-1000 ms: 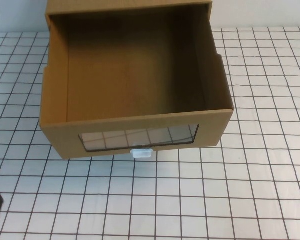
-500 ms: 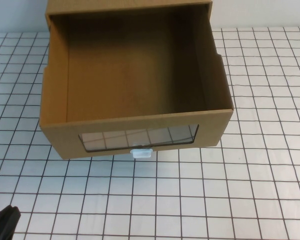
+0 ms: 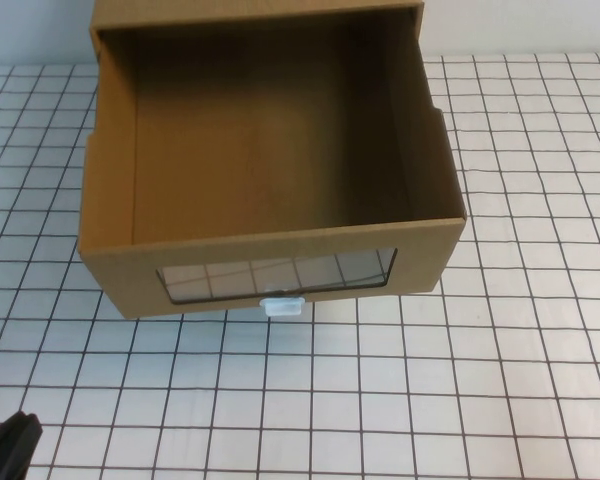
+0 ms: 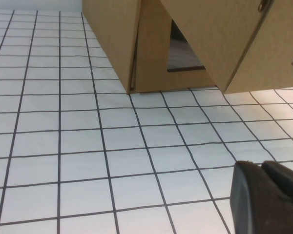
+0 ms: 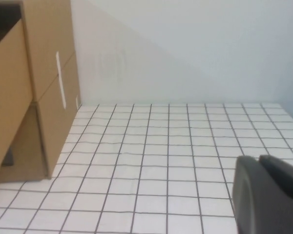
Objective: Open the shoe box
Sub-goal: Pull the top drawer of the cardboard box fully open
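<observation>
The brown cardboard shoe box stands at the back of the gridded table. Its drawer is slid out toward me, and the inside looks bare. The front wall has a clear window with a small white pull tab below it. My left gripper shows only as a dark tip at the near left corner, far from the box. In the left wrist view the left gripper is shut on nothing, with the box ahead. My right gripper is shut and empty, off to the side of the box.
A white tabletop with a black grid stretches in front of the box and to both sides. A pale wall runs behind the table. The box's outer sleeve sits at the far edge.
The left gripper has shifted in the near left corner, from a dark block at the frame edge to a lower, tilted tip. The box has not moved.
</observation>
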### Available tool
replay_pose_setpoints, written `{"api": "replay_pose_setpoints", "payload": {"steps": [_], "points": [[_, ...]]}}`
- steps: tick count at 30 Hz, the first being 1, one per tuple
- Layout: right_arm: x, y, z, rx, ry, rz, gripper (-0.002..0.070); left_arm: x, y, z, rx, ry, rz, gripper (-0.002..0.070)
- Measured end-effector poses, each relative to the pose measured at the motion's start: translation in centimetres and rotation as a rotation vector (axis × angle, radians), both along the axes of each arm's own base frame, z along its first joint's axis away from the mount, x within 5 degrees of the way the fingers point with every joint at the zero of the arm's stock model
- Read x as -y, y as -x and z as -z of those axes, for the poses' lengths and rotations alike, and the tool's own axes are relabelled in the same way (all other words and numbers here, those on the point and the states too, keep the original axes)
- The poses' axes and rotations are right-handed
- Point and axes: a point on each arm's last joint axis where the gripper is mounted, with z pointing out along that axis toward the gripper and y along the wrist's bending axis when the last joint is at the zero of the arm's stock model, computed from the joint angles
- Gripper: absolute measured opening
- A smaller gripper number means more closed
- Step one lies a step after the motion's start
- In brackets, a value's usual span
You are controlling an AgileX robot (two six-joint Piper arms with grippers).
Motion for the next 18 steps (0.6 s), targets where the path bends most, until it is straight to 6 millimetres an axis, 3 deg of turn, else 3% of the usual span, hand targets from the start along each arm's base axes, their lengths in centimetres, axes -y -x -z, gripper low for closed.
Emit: {"api": "replay_pose_setpoints", "payload": {"steps": [8,18], "points": [[0.1,-0.4,4.2,0.009,0.001,0.022,-0.0013,0.0,0.0,0.0,0.000,0.000,0.000,-0.0002],[0.0,0.0,6.8,-0.276,0.005,0.010,-0.0013,0.0,0.0,0.0,-0.004,-0.001,0.003,-0.0002]]}}
